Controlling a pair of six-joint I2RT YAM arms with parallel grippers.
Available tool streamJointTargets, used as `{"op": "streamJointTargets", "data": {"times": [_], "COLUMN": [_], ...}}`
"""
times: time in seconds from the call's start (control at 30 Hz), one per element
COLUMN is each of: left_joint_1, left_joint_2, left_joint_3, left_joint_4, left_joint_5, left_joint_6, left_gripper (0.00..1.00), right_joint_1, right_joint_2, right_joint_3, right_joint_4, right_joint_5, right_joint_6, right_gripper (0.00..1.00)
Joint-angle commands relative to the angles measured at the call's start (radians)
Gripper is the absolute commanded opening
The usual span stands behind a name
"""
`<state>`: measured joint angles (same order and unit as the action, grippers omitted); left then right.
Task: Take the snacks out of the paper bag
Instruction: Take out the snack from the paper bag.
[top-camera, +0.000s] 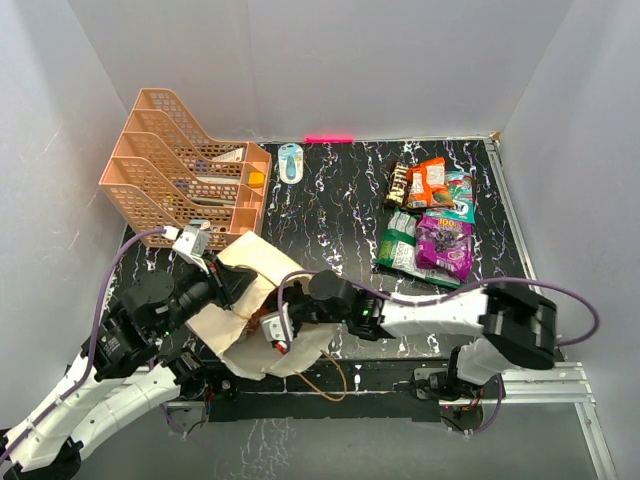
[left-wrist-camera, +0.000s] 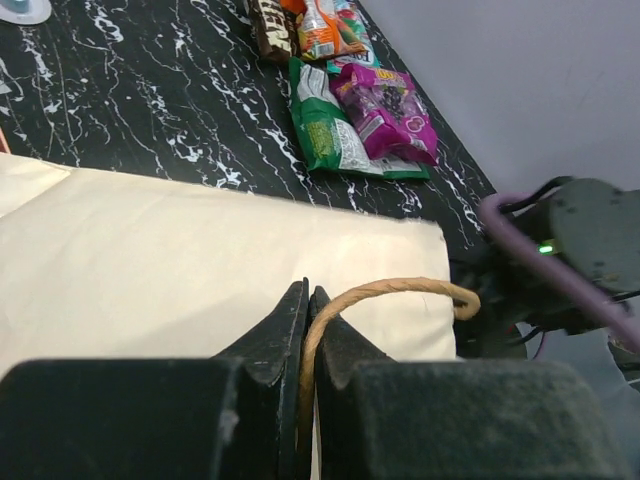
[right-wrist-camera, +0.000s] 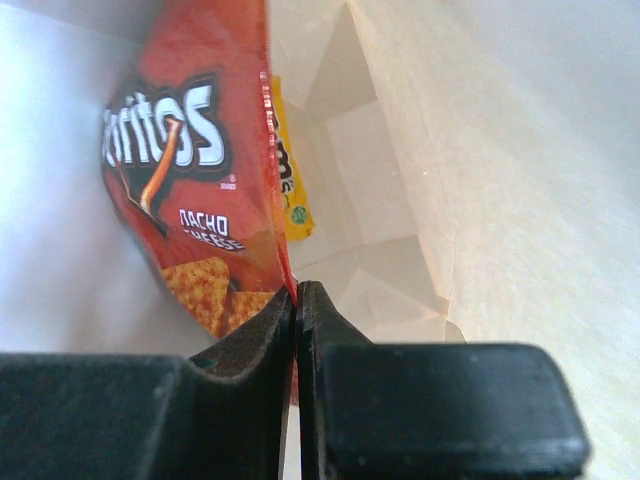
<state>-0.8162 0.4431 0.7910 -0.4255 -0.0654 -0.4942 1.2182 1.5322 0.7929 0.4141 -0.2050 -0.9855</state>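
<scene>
The beige paper bag (top-camera: 250, 300) is held up by its handle, tilted, over the black marbled table, near the arm bases. My left gripper (left-wrist-camera: 307, 292) is shut on the bag's brown cord handle (left-wrist-camera: 400, 288) and rests over the bag's flat side (left-wrist-camera: 200, 270). My right gripper (right-wrist-camera: 296, 287) is inside the bag, shut on the edge of a red-orange nacho chip bag (right-wrist-camera: 190, 170). A small yellow packet (right-wrist-camera: 290, 180) lies deeper inside. Several snacks (top-camera: 432, 215) lie at the table's back right: brown, orange, green and purple packets (left-wrist-camera: 385, 110).
A peach tiered tray rack (top-camera: 185, 170) stands at the back left. A small blue-and-white object (top-camera: 291, 160) lies near the back wall. White walls enclose the table; a metal rail (top-camera: 520, 380) runs along the near right edge.
</scene>
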Motion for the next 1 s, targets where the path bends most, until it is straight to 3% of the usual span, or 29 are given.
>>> {"op": "streamJointTargets", "data": {"times": [0.0,0.37,0.7,0.87,0.97], "left_joint_1": [0.002,0.002,0.002,0.002,0.002], "left_joint_2": [-0.012,0.020,0.042,0.033,0.033], "left_joint_3": [0.031,0.048,0.084,0.089,0.094], "left_joint_4": [-0.019,-0.029,-0.120,-0.144,-0.157], "left_joint_5": [-0.082,-0.155,-0.278,-0.326,-0.333], "left_joint_6": [-0.003,-0.031,-0.084,-0.096,-0.098], "left_gripper": [0.03,0.03,0.03,0.04,0.03], "right_joint_1": [0.008,0.007,0.007,0.007,0.007], "right_joint_2": [-0.204,-0.519,-0.636,-0.648,-0.639], "right_joint_3": [-0.001,0.121,0.417,0.562,0.620], "right_joint_4": [-0.179,-0.563,-0.932,-1.087,-1.148], "right_joint_5": [-0.120,-0.088,0.040,0.207,0.388], "right_joint_6": [0.131,0.429,0.492,0.516,0.545], "right_gripper": [0.07,0.07,0.08,0.08,0.08]}}
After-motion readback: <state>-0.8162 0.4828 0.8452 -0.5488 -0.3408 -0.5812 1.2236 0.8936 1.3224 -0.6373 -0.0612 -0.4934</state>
